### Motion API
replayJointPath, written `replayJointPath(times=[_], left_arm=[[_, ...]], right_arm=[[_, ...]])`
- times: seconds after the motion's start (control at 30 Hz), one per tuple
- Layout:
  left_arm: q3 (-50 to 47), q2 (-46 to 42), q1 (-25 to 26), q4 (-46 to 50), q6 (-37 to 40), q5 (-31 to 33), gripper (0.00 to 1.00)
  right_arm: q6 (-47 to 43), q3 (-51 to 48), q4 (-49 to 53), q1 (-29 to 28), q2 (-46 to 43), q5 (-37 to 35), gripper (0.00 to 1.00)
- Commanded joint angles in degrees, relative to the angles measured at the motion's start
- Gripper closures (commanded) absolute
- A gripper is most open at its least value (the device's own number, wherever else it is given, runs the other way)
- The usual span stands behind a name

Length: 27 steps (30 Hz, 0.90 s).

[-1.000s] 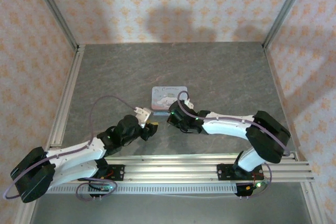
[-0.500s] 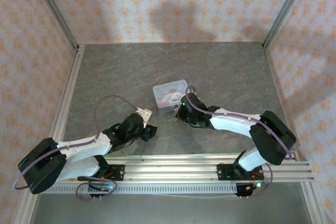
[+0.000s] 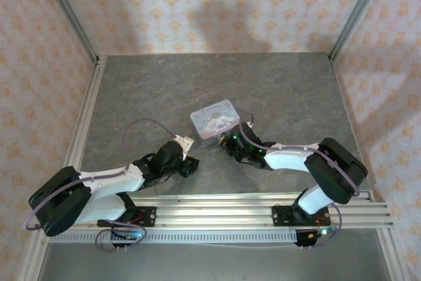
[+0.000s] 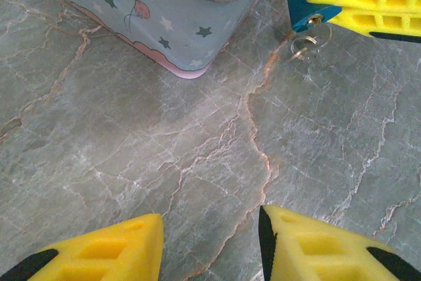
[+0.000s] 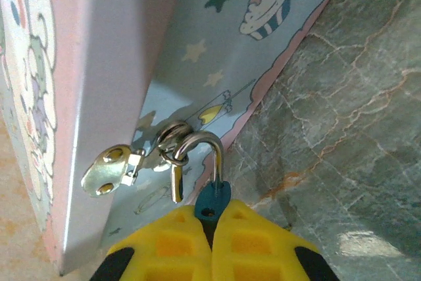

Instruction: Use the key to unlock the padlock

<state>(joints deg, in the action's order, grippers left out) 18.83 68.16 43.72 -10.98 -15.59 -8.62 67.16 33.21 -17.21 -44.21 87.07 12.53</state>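
From above, the right gripper (image 3: 227, 143) sits just beside the tin (image 3: 214, 118) at its 5 o'clock corner, and the left gripper (image 3: 190, 166) lies a little apart at 7 o'clock. In the left wrist view, its jaws stand half-wide and empty, with the padlock (image 4: 304, 16) ahead at 1 o'clock. In the right wrist view, the right jaws pinch the padlock's body, and the shackle (image 5: 209, 146) runs toward 12 o'clock through the tin's hasp ring (image 5: 172, 137).

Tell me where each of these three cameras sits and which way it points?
Top external: fixed above and behind the arms, looking down on the table; both arms, the left tool and the right tool show.
Left wrist: on the left arm, looking down at the table and the tin; its own yellow fingers stand apart at the bottom.
Right wrist: on the right arm, close against the tin's side; its own fingers are shut on the padlock.
Both wrist views share the tin and the padlock.
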Motion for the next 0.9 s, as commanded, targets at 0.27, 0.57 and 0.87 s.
replayJointPath(times=[0.27,0.57,0.87], left_arm=[[0.86,-0.96,-0.66,-1.32,-0.45,0.54,0.58],[0.38,-2.56,-0.75,-0.64,-0.66,1.19,0.58],[-0.24,-8.61,-0.83,4.0,-0.1,3.17,0.57]], right_arm=[[7.84,1.01,4.14,-0.26,-5.13,-11.75,1.0],[8.16,4.11,9.55,-0.27,-3.75,-13.3,1.0],[5.44,5.19,16.59,-0.27,-8.31,-19.44,1.0]])
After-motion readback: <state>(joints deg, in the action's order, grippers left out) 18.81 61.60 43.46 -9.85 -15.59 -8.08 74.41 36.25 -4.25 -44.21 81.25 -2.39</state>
